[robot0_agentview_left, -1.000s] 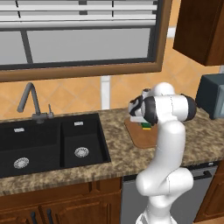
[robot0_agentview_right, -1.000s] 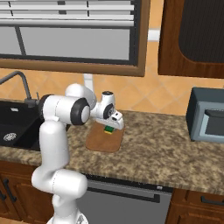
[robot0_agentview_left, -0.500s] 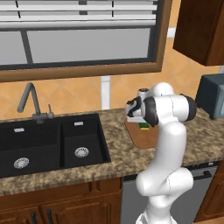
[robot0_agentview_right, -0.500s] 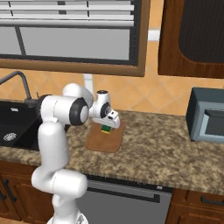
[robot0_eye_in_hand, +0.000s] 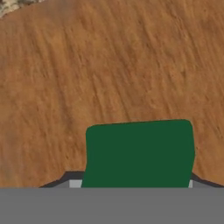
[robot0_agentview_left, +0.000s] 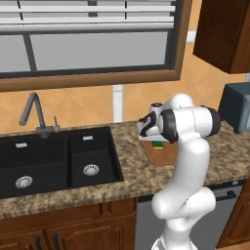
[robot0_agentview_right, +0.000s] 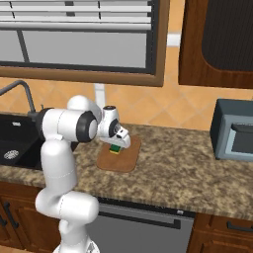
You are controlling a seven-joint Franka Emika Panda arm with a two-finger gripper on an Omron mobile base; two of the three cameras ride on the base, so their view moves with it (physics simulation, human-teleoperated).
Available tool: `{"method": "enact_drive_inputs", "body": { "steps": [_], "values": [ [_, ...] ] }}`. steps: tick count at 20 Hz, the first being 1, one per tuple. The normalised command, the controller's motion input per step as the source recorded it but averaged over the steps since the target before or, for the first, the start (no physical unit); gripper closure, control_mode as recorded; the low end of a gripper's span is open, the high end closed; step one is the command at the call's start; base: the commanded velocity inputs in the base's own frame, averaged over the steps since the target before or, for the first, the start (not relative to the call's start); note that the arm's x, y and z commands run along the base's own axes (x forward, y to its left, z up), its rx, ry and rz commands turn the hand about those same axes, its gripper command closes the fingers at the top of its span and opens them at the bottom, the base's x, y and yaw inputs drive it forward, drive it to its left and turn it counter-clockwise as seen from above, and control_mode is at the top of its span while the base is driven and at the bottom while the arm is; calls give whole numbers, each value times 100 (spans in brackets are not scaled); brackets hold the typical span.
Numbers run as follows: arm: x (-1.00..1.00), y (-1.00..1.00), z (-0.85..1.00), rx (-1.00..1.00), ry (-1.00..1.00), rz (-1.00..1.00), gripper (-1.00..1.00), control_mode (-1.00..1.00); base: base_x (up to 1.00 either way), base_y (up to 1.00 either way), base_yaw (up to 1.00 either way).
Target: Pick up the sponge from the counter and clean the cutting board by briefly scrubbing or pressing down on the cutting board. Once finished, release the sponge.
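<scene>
The sponge [robot0_eye_in_hand: 139, 153] shows its dark green top low in the hand view, with the gripper [robot0_eye_in_hand: 131, 180] shut on it; a dark tip edges out on each side. It rests on the reddish-brown cutting board [robot0_eye_in_hand: 113, 65], which spreads under the hand. From the base views, the gripper [robot0_agentview_left: 155, 140] [robot0_agentview_right: 116, 144] hangs low over the cutting board [robot0_agentview_left: 167, 156] [robot0_agentview_right: 121, 162], and the sponge [robot0_agentview_left: 157, 145] [robot0_agentview_right: 115, 149] peeks out green and yellow beneath the white hand. The board lies on the speckled counter [robot0_agentview_left: 131, 181] [robot0_agentview_right: 197, 173].
A black double sink [robot0_agentview_left: 53, 161] with a grey faucet [robot0_agentview_left: 33, 113] lies left of the board. A dark microwave [robot0_agentview_right: 235, 130] [robot0_agentview_left: 237, 112] stands on the counter to the right. Bare granite stretches between board and microwave. Upper cabinets [robot0_agentview_right: 217, 42] hang above.
The hand with the sponge has slid a little to the left across the cutting board, staying low on it. The grip is unchanged.
</scene>
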Motion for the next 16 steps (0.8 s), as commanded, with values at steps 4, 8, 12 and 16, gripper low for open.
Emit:
{"method": "enact_drive_inputs", "body": {
  "steps": [4,8,12,16],
  "values": [
    [-7,1,-40,0,0,0,100,-100,0,0,0],
    [-51,-30,0,0,0,-1,100,-100,0,0,0],
    [-21,-48,-9,0,0,-2,100,-100,0,0,0],
    [0,-36,-44,0,0,-2,100,-100,0,0,0]
  ]
}}
